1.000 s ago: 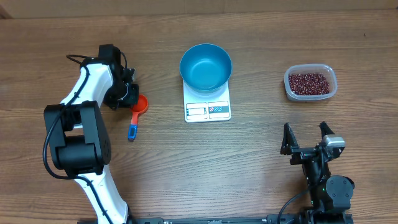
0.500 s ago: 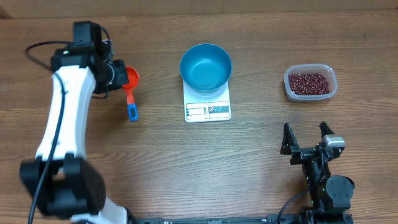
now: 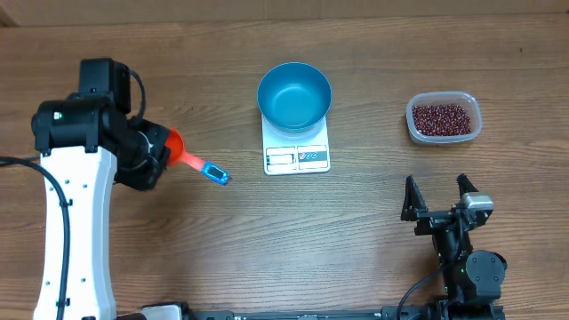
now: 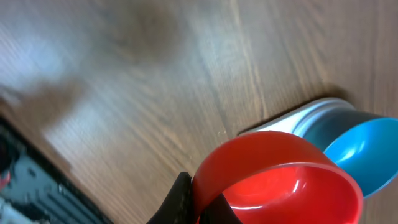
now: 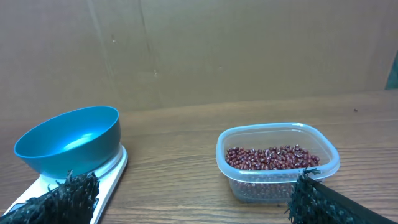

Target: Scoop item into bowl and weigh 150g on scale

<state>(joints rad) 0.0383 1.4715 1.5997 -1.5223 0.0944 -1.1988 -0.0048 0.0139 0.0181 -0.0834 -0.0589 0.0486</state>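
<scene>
Wooden table [image 3: 267, 249], bowl [image 3: 294, 95] on scale [image 3: 298, 157] — right of left gripper [image 3: 160, 145] clutching red scoop [image 3: 191, 160]

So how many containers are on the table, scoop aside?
2: the blue bowl sits on the scale at mid-table, empty; the clear tub holding the red beans stands apart to its right. None look hidden.

"How many containers?"
"Two: one blue bowl [image 3: 294, 95] at upper centre and one clear tub [image 3: 476, 111] at upper right."
"Scales?"
"One white scale [image 3: 297, 157], centre of the frame."
"Scoops?"
"One red scoop [image 3: 191, 160] with a blue handle, at left."
"And the beans [image 3: 441, 118]?"
"One heap, too many grains to count."
"Grippers?"
"Two: the left gripper [image 3: 156, 151] at left and the right gripper [image 3: 436, 182] at lower right."
</scene>
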